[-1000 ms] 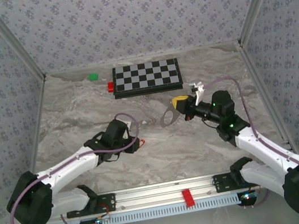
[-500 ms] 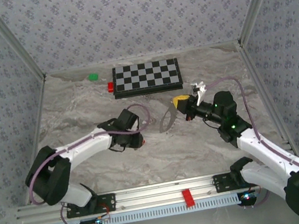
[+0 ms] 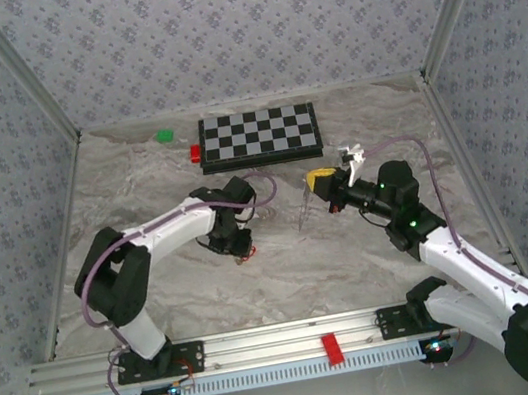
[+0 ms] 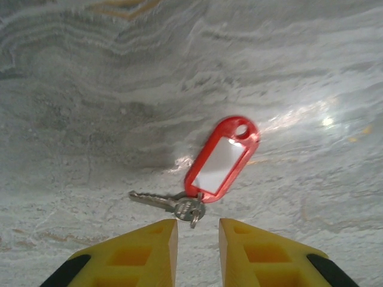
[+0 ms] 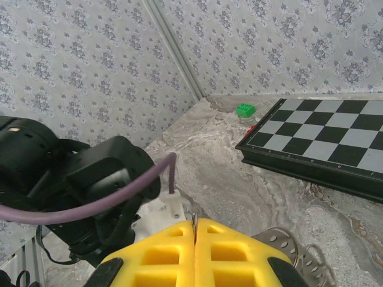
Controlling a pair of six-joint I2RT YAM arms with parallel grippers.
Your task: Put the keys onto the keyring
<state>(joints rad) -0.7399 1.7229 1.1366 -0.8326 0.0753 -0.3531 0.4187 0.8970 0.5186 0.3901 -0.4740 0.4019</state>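
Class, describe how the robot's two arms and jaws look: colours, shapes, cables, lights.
The left arm and right arm have white links, bulky black joints and black bases. A purple cable loops along each. The right arm shows green lights. The jaws are blocky yellow, backed in black.

Chessboard (image 3: 258, 136): black and grey squares, lying flat at the far side of the table.
Green block (image 3: 164, 134): small, left of the chessboard, apart from it.
Red block (image 3: 196, 152): just beside the chessboard's left edge.
Red piece (image 3: 332, 347): on the near rail (image 3: 267, 339).
Table (image 3: 356, 263): grey, marbled.
Walls (image 3: 236, 30): pale floral wallpaper on three sides.
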